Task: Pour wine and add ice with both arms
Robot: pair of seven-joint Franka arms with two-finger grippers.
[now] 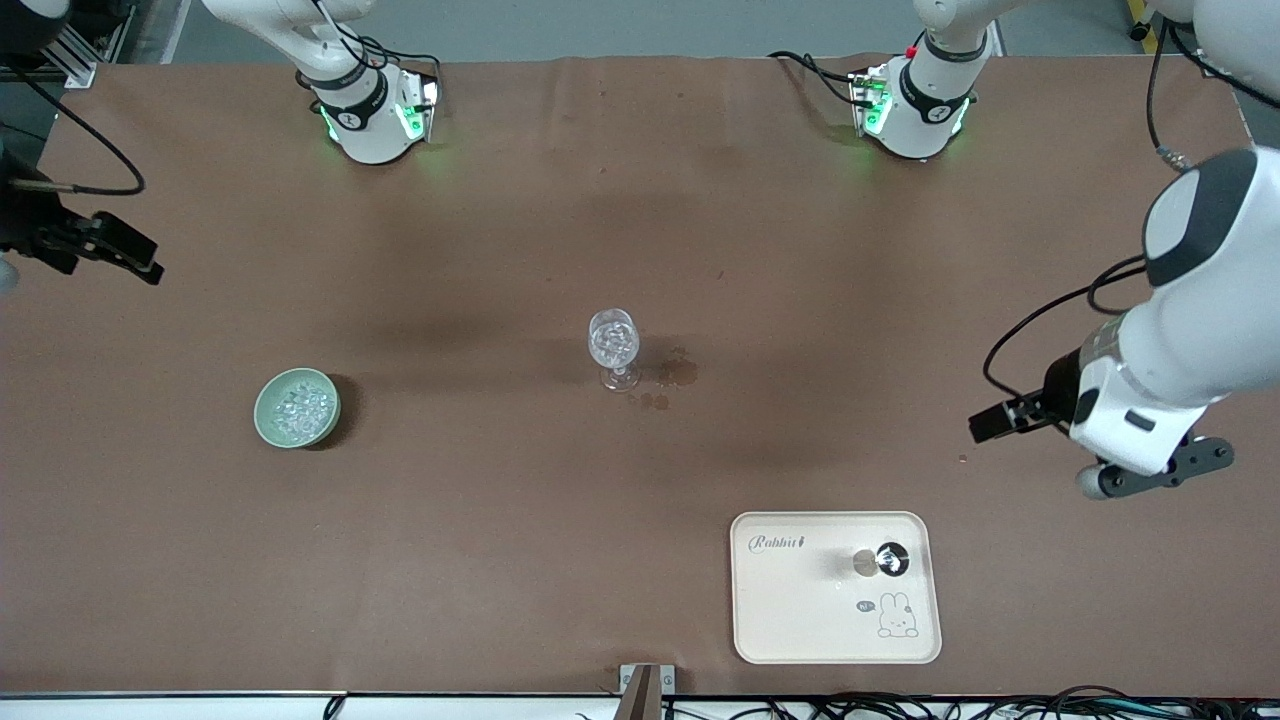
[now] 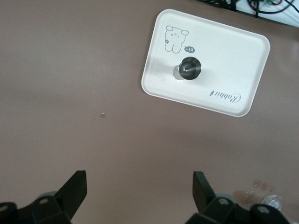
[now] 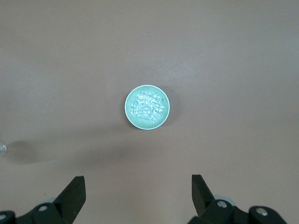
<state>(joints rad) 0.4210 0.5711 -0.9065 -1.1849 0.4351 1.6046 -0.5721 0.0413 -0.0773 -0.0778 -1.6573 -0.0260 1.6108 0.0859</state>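
Observation:
The clear stemmed glass (image 1: 613, 345) stands upright mid-table; its cup looks glittery. The ice (image 1: 297, 408) fills a pale green bowl (image 1: 264, 415) toward the right arm's end; the ice (image 3: 148, 105) and the bowl (image 3: 132, 118) also show in the right wrist view. A small shiny metal cup, seen from above, stands on a cream tray (image 1: 800, 610). My left gripper (image 1: 985, 425) is open and empty, in the air over bare table beside the tray (image 2: 161, 79). My right gripper (image 1: 140, 258) is open and empty, high over the table's edge at its own end.
Dark wet stains (image 1: 675, 372) mark the brown table cover beside the glass. The tray lies near the table's front edge. A small crumb (image 2: 102, 115) lies on the cover between my left gripper and the tray.

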